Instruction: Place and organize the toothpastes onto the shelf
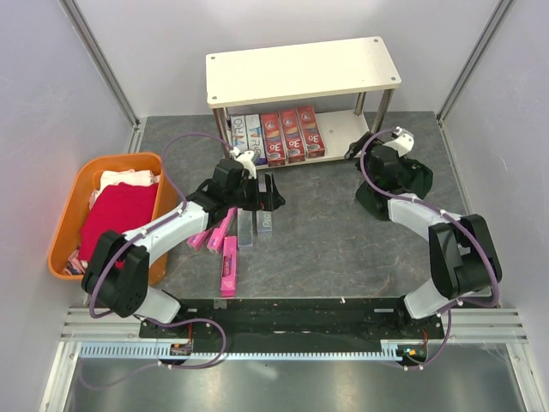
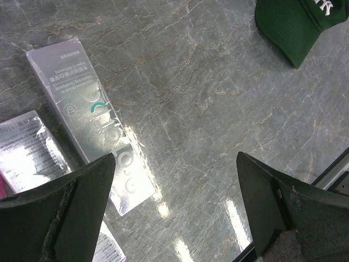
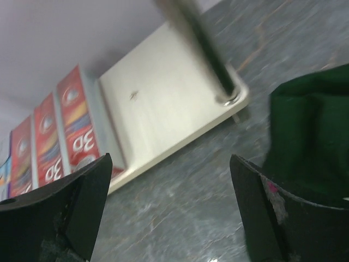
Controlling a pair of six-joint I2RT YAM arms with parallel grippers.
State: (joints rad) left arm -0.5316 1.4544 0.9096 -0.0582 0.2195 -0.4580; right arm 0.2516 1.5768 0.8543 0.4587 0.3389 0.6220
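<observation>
Counting from the top view, left to right: one orange basket (image 1: 60, 225) well left of the shelf (image 1: 300, 64) and nearer the arms, one red cloth (image 1: 116, 215) inside it; ten toothpastes (image 1: 273, 139); one dark green cap (image 1: 377, 202) in front of the shelf's right end.

Finding five on the shelf's lower board (image 1: 343, 129), side by side, ends toward the front: one white-and-navy box (image 1: 238, 130), one blue-and-white box (image 1: 255, 136), three red boxes (image 1: 292, 136) marked "3D". Finding five more flat on the table (image 1: 343, 232) in front of the shelf's left half, the nearest close to it: three pink boxes (image 1: 228, 266), then two silver-grey boxes (image 1: 245, 228), all long and narrow.

Hanging over the silver pair's shelf-ward ends: left gripper (image 1: 260, 199), jaws spread wide, holding nothing. Pointing at the shelf's right front leg: right gripper (image 1: 354, 151), likewise wide and empty.

Showing only from the left wrist: pale print, a teal mark and glare on one silver face, white lettering on the cap. Showing only from the right wrist: a chrome leg (image 3: 202, 49) set in the bare board's corner, "3D" print large. Showing only from above: basket and cloth.
</observation>
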